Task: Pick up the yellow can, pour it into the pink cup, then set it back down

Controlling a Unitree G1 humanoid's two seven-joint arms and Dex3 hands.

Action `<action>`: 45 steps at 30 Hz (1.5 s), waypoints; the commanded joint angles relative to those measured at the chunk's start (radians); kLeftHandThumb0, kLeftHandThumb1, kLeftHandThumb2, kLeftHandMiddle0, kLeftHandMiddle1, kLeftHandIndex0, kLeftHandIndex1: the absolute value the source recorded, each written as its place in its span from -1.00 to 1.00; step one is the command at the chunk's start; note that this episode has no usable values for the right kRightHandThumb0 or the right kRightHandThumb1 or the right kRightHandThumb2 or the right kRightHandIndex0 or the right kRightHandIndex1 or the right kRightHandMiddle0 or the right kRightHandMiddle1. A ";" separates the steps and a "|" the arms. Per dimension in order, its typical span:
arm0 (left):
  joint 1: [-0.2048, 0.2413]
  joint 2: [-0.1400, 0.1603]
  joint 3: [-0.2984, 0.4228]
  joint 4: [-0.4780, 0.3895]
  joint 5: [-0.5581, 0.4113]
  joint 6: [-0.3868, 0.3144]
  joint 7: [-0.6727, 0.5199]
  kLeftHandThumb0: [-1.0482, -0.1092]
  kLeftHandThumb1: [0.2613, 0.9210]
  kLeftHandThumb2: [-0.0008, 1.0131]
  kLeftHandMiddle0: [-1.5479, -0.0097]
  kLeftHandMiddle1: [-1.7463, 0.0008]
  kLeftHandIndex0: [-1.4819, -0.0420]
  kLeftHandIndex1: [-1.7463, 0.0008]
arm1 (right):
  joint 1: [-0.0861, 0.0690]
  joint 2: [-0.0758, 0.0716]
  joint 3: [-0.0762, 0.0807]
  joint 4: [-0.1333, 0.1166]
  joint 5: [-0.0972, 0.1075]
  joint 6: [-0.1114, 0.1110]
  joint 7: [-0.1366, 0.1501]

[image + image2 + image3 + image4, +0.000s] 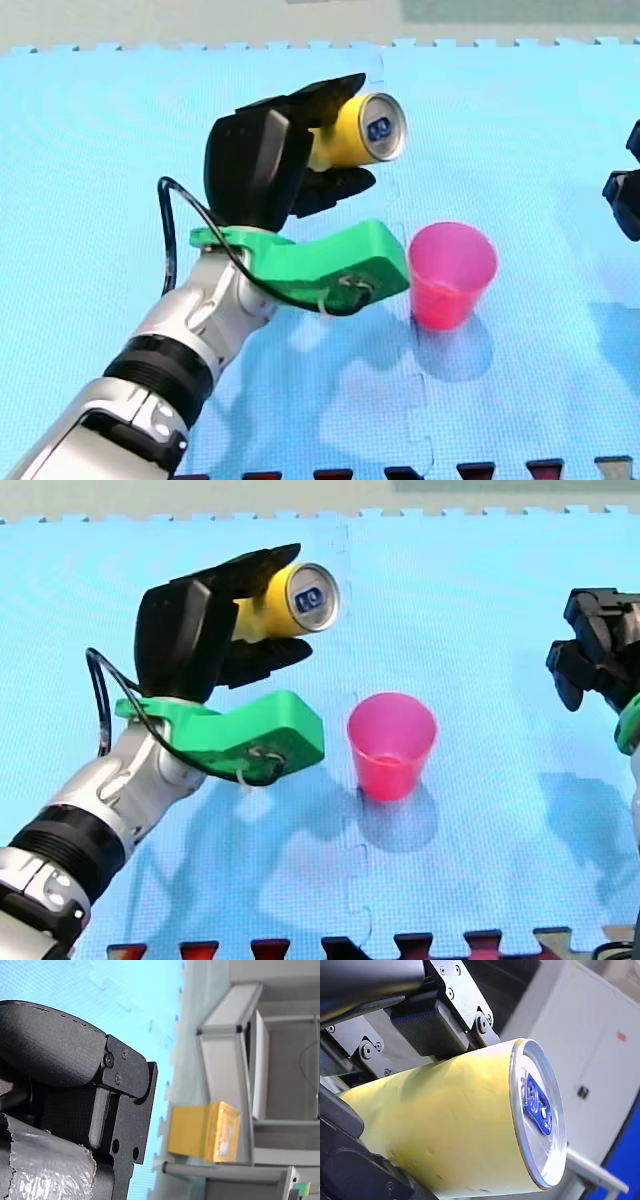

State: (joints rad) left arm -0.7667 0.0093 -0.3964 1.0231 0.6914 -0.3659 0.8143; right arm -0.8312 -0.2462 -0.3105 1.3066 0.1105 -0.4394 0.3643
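Clamped on the yellow can [270,605]: black fingers [250,570] of the left hand [185,640], above and below its body, gripping near the base. Held in the air, tipped on its side, long axis slanting up toward the lid, lidded end pointing right. Below and to the right of that end, upright on the blue mat [480,600]: the pink cup [392,745]. Judged short of the rim, so probably a small carry rightward before tipping further. Forearm rising from the lower left, wrist rolled over. Well apart at the right edge, holding nothing: the right hand [600,645].
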 commanded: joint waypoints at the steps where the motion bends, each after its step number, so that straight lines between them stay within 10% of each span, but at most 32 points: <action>1: -0.012 0.001 -0.009 0.005 0.000 -0.002 -0.002 0.35 0.55 -0.99 -0.68 1.00 -0.65 1.00 | -0.002 -0.002 0.002 -0.001 -0.002 0.000 -0.005; 33: -0.068 -0.004 -0.185 0.057 0.150 0.096 0.075 0.40 0.71 -0.99 -0.84 0.90 -0.67 1.00 | 0.006 0.007 0.031 0.001 -0.039 -0.032 -0.054; 37: -0.077 0.004 -0.231 0.055 0.212 0.160 0.121 0.48 0.74 -1.00 -0.32 -0.03 -0.64 1.00 | 0.005 0.008 0.033 0.001 -0.041 -0.031 -0.058; 45: -0.090 0.009 -0.285 0.077 0.270 0.224 0.194 0.57 0.75 -1.00 -0.23 -0.17 -0.58 1.00 | 0.002 0.012 0.035 0.001 -0.040 -0.029 -0.062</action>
State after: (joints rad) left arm -0.8449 0.0134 -0.6748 1.0955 0.9586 -0.1477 0.9951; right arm -0.8283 -0.2337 -0.2745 1.3072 0.0706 -0.4690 0.3038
